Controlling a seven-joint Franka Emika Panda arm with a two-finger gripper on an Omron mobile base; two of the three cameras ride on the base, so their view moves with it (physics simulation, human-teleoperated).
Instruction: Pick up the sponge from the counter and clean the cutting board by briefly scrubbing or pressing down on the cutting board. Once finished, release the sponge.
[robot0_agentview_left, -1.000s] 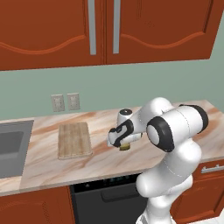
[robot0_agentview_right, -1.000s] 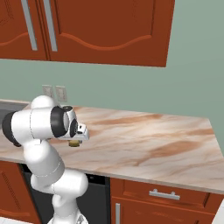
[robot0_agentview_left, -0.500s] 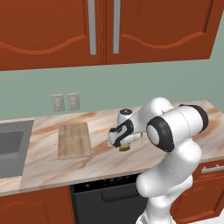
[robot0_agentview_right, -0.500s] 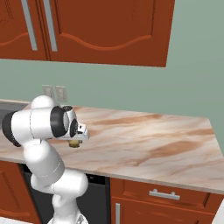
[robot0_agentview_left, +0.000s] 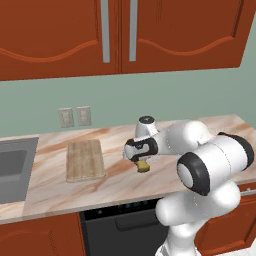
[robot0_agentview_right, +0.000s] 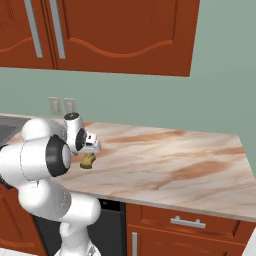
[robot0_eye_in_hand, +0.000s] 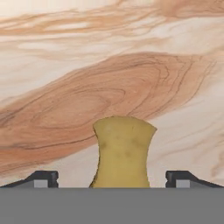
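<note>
The mustard-yellow sponge (robot0_eye_in_hand: 124, 151) lies on the marbled counter (robot0_agentview_left: 200, 135), a short way right of the light wooden cutting board (robot0_agentview_left: 85, 159). My gripper (robot0_agentview_left: 140, 160) hangs right over the sponge (robot0_agentview_left: 144, 165) and is open. In the hand view the two dark fingertips (robot0_eye_in_hand: 42, 179) stand wide on either side of the sponge, with a clear gap on each side. From the right base view the sponge (robot0_agentview_right: 88, 160) shows just below the gripper (robot0_agentview_right: 88, 154). The board lies bare.
A grey sink basin (robot0_agentview_left: 12, 170) is set in the counter left of the board. Two wall outlets (robot0_agentview_left: 75, 116) sit behind the board. Wooden cabinets (robot0_agentview_left: 115, 30) hang overhead. The counter (robot0_agentview_right: 190, 160) stretches to the right, with its front edge close to the sponge.
The jaws have gone from shut on the sponge to wide open, letting it go. The arm has changed its pose, but the sponge has stayed in the same spot.
</note>
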